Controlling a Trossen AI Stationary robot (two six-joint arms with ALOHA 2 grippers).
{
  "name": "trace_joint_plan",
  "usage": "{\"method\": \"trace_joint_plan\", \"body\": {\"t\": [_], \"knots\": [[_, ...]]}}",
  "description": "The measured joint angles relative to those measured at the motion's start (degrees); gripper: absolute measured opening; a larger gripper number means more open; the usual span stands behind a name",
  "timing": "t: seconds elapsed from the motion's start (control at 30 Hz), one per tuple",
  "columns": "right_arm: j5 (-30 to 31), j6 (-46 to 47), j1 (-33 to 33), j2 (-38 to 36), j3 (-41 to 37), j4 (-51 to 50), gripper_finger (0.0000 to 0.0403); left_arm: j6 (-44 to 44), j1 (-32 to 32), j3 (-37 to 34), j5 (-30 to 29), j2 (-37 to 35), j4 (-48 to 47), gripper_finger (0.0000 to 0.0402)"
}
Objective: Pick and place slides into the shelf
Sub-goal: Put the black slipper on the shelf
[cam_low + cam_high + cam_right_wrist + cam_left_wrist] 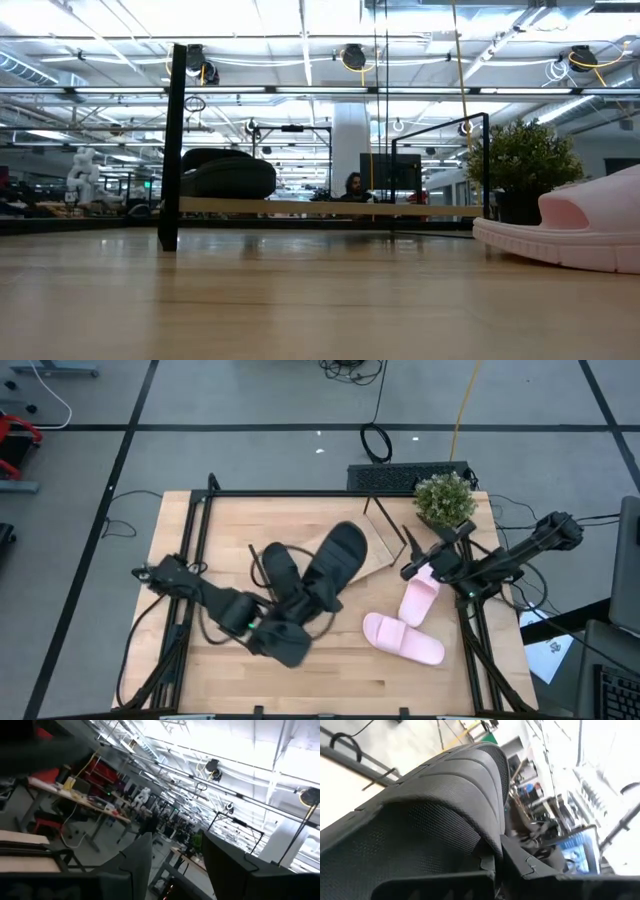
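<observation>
From above, the left gripper (300,600) is clamped on a black slide (335,563), lifted over the shelf (383,550); the right gripper (425,565) hangs half open, empty, over a pink slide (418,601). The low view shows another black slide (228,176) on the shelf, a pink one (565,232) on the table. At the left wrist, black slide fills the view.

Count of things on the worktop (230,520).

Four slides in all: two black, one (335,565) lying across the middle and one (276,568) just beside it; two pale pink, one (403,638) near the front and one (418,600) toward the right arm. One shelf (385,545) of light wood in a black frame. One potted plant (445,498) at the back corner. Two dark arms, each ending in one hand: left (285,643), right (418,565). One person (352,186) visible in the room beyond.
</observation>
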Motion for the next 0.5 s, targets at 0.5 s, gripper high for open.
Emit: {"method": "trace_joint_plan", "body": {"t": [0.5], "knots": [[-8.6, -9.0, -5.6, -5.3, 0.0, -0.2, 0.0160, -17.3, 4.2, 0.0, -8.0, 9.8, -0.2, 0.0000]]}}
